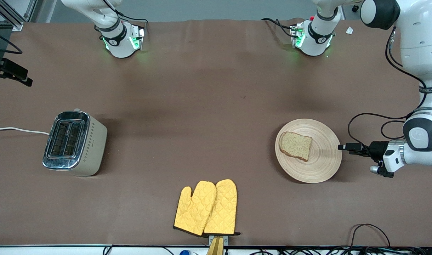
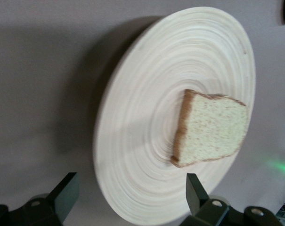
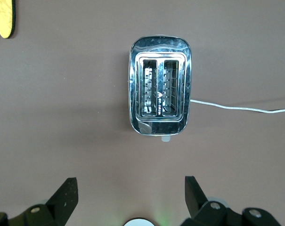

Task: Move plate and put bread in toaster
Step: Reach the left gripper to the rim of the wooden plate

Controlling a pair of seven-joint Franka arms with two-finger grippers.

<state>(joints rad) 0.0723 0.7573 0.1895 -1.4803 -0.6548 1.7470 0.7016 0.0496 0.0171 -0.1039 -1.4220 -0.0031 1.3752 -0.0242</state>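
Observation:
The round beige plate point(image 1: 322, 159) lies toward the left arm's end of the table with the slice of brown bread point(image 1: 296, 145) flat on it. My left gripper point(image 1: 343, 147) is low beside the plate's rim, on the side away from the toaster, and it is open. In the left wrist view the plate point(image 2: 147, 141) and bread point(image 2: 213, 129) fill the frame, and the left gripper point(image 2: 131, 197) holds nothing. The chrome-topped toaster point(image 1: 74, 141) stands toward the right arm's end. My right gripper point(image 3: 130, 193) hangs open high above the table, looking down on the toaster point(image 3: 159, 84), whose two slots are empty.
A pair of yellow oven mitts point(image 1: 206, 208) lies near the table's front edge, between toaster and plate. The toaster's white cord point(image 1: 17, 129) runs off the table's end. Black cables point(image 1: 375, 120) loop by the left arm.

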